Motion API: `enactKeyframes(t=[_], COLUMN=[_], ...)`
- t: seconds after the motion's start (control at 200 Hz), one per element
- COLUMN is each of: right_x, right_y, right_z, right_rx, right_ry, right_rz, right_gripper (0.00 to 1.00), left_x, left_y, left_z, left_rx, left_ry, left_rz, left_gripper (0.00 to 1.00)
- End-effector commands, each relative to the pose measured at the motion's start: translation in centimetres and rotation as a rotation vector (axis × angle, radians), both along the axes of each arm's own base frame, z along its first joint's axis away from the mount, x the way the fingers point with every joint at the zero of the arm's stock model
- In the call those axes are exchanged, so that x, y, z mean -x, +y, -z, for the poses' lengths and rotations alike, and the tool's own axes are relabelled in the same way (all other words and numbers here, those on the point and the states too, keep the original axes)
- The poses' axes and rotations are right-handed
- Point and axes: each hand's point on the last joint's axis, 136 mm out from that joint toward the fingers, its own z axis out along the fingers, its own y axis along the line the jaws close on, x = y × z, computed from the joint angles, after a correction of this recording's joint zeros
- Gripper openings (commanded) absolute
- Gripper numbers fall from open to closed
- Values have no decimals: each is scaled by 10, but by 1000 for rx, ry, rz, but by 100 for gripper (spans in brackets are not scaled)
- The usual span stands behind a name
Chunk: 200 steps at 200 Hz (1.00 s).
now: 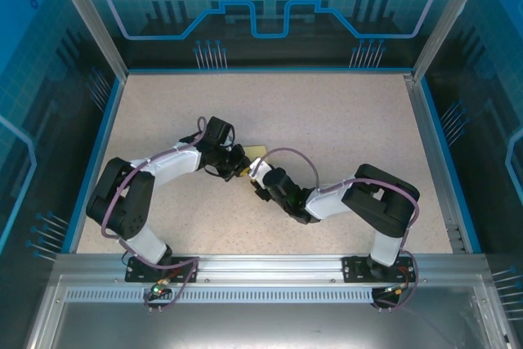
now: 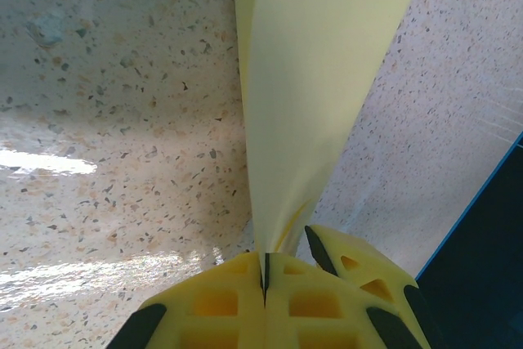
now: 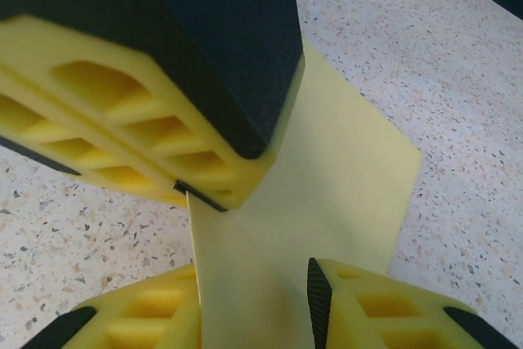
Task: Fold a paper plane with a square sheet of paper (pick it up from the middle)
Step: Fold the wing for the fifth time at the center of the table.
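Note:
The yellow sheet of paper (image 2: pixel 319 79) is folded into a narrow wedge and held above the table, widening away from the grip. My left gripper (image 2: pixel 265 267) is shut on its narrow end, pads pressed together with the paper pinched between them. In the top external view the two grippers meet at the table's middle, left gripper (image 1: pixel 242 165) and right gripper (image 1: pixel 255 176), with a corner of paper (image 1: pixel 258 150) poking out behind them. In the right wrist view the paper (image 3: pixel 343 169) runs down between my right gripper's (image 3: pixel 253 304) fingers, which stand apart on either side, just below the left gripper's fingertips (image 3: pixel 204 177).
The speckled table (image 1: pixel 343 120) spreads around both arms. Metal frame posts and blue walls (image 1: pixel 433 120) enclose it. A blue edge strip (image 2: pixel 490 177) lies to the right in the left wrist view.

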Motion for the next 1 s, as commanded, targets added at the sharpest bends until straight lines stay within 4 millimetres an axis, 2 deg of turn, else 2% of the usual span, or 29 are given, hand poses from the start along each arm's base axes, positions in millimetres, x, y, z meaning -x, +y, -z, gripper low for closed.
enactKeyframes(t=[0.0,0.21,0.42,0.645,0.87,0.935,0.995], right_x=[-5,-2,3,6,5,4,4], right_y=[7,0,1,4,1,-2,-4], right_z=[-5,0,-8,-10,-2,1,1], right_rx=[-18,-19,-22,-26,-20,-26,-37], right_ry=[-33,-18,-19,-13,12,24,34], right_rz=[24,42,26,18,34,48,50], right_gripper=[31,29,29,33,21,19,16], left_x=[0,0,-1,-1,-1,-2,-2], left_y=[-1,1,0,-1,0,1,2], left_z=[-1,-2,2,3,1,-3,-6], left_rx=[-13,-24,-22,-22,-23,-24,-31], left_ry=[17,14,22,25,19,11,0], left_rz=[-5,-5,-8,-6,-7,-8,-8], left_gripper=[1,2,2,2,3,7,19])
